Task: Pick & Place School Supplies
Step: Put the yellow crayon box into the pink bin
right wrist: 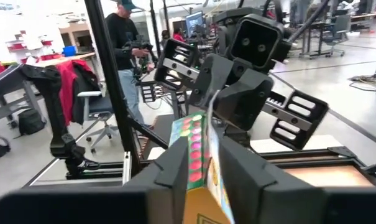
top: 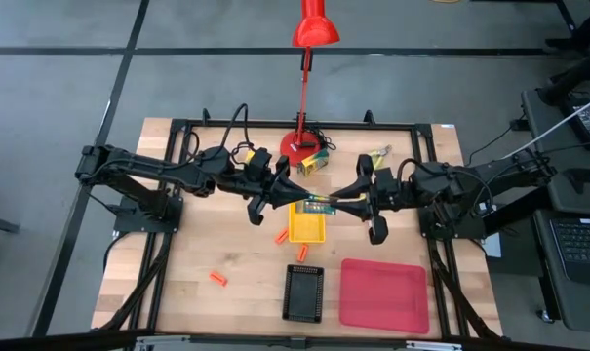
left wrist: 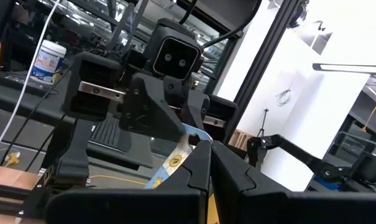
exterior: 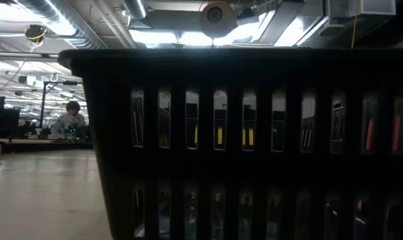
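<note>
In the high view both grippers meet above the yellow tray, with a little yellow-green printed box between them. My left gripper comes from the table's left and my right gripper from its right, the left shut on the box, the right still closing on it. The right wrist view shows the box edge-on with coloured dots. In the left wrist view only a blue and yellow part of the box shows. A second box and the pliers lie near the far edge. Three orange sticks lie on the table. My left gripper has the box's left end, coming about level from the table's left. Its own fingers hide the place of contact. The box is lifted clear above the yellow tray. My right gripper has the box's right end between its two fingers, not yet shut on it, coming about level from the table's right, fingers along the box. The box stands on edge, reaching out toward my left gripper.
The red desk lamp's base stands at the far edge, just behind the grippers. A black slotted tray and a red tray sit near the front edge. The black tray's wall fills the low view. People show in the room beyond.
</note>
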{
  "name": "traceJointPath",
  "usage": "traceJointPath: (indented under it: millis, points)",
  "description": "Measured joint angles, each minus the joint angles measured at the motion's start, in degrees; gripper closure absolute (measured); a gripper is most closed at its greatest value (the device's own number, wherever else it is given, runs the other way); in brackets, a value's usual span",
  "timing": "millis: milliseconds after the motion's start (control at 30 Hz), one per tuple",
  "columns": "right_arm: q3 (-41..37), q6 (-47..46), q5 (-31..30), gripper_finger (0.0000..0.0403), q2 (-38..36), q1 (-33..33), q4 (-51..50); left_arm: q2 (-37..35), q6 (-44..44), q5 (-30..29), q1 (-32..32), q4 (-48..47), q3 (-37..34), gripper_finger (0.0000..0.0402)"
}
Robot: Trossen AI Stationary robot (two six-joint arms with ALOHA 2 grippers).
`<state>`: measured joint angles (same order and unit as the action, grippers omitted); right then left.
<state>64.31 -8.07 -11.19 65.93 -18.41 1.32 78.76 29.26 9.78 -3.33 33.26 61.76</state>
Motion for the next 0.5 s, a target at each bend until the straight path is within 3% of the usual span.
traceJointPath:
  millis: [167, 333, 500]
  points:
    - [0.00, 1.69, 1.42, 0.0390, 0.00, 0.02, 0.03, 0.00, -0.48, 0.04, 0.00, 0.00, 0.01, 0.0400]
    - [0.00, 2.67, 0.47, 0.0395, 0.02, 0.02, 0.81, 0.00, -1.01, 1.14, 0.00, 0.95, 0.01, 0.0387]
    - [0.00, 2.95, 0.25, 0.0399, 0.04, 0.00, 0.79, -0.44, -1.05, 3.46, 0.02, 1.77, 0.02, 0.0349]
